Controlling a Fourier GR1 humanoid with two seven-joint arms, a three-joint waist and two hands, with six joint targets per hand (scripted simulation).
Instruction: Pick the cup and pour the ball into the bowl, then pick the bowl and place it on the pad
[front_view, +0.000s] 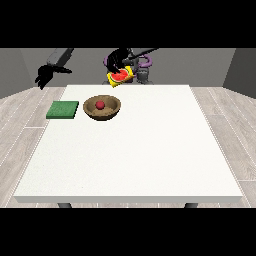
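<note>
The hand at the view's right (118, 61) is raised above the far edge of the white surface (135, 150), its fingers curled round a yellow cup (120, 77) that is tipped over (its red inside faces the camera). A red ball (100, 104) lies in the wooden bowl (102, 108), which stands on the surface below the cup. Just beside the bowl, toward the view's left, lies a green pad (63, 110). The hand at the view's left (44, 75) hangs off the surface's corner, holding nothing; whether its fingers are spread I cannot tell.

Cup (120, 77) partly hidden behind robot hand (117, 61).
</note>
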